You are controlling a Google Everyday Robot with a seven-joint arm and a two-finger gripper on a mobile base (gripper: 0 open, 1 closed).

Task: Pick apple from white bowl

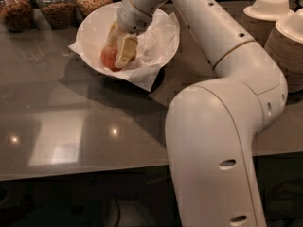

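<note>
1. The white arm (222, 103) rises from six o'clock and reaches across the dark counter (71, 126) toward eleven o'clock.
2. The white bowl (87, 25), lined with crumpled paper (151, 74), sits at eleven o'clock, well apart from the stacked paper bowls (284, 46) at two o'clock.
3. The gripper (118, 56) is down inside the bowl, its jaws narrow and seemingly clamped on the fruit.
4. The apple (108, 58) lies low in the bowl between the jaws, bulging out at nine o'clock of the near finger.
5. I judge this to be the grasp step. The next move calls for a straight lift clear of the rim without dragging the paper.
</note>
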